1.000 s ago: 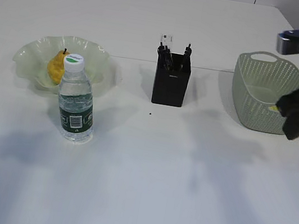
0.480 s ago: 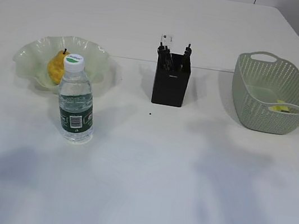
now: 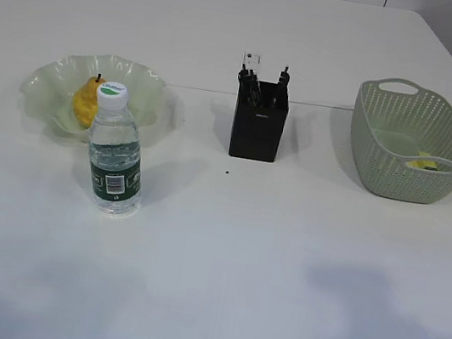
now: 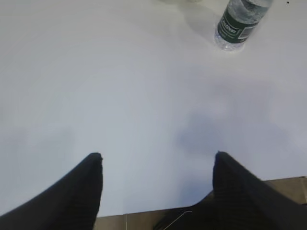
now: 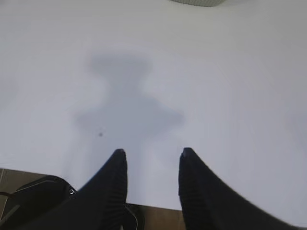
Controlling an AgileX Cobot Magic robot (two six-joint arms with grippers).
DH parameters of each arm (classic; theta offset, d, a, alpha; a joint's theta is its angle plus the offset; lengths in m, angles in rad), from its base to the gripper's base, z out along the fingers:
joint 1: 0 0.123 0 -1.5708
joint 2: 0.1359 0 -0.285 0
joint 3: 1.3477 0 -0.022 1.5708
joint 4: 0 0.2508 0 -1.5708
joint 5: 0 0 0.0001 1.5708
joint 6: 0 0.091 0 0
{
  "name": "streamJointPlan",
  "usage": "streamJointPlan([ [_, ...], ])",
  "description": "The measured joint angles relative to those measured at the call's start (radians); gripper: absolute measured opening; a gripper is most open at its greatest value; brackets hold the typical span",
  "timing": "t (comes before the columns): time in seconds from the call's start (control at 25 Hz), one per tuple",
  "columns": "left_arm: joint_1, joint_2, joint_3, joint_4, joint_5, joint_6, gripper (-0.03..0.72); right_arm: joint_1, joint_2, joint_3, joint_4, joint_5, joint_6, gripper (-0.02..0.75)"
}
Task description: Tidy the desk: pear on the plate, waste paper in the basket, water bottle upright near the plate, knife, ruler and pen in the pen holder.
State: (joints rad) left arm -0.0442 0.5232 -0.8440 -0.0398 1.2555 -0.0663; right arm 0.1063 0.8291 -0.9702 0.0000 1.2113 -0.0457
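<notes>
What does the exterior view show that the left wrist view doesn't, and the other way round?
Only the exterior view shows the pear on the plate, the pen holder and the basket with something yellow inside. Only the left wrist view shows the left gripper, jaws open and empty over the table's near edge. Both show the upright water bottle and the white table.

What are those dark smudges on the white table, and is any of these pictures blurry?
Exterior view: the soft grey patches on the table are shadows, not stains; the water bottle looks sharp. Right wrist view: a fuzzy shadow lies ahead of the open right gripper, whose fingers look blurred. Left wrist view: the open left gripper is also soft, with faint shadow on the table.
</notes>
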Motion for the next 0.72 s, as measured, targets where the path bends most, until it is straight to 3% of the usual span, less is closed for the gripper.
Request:
streamJointPlan([
  [0.36, 0.0, -0.355, 0.109, -0.009, 0.013, -0.001, 0.51, 0.0, -0.358, 0.157, -0.061, 0.049, 0.071, 0.274],
  [0.72, 0.0, -0.469, 0.109, 0.015, 0.017, -0.001, 0.51, 0.0, -0.62, 0.279, -0.067, 0.055, 0.082, 0.274],
])
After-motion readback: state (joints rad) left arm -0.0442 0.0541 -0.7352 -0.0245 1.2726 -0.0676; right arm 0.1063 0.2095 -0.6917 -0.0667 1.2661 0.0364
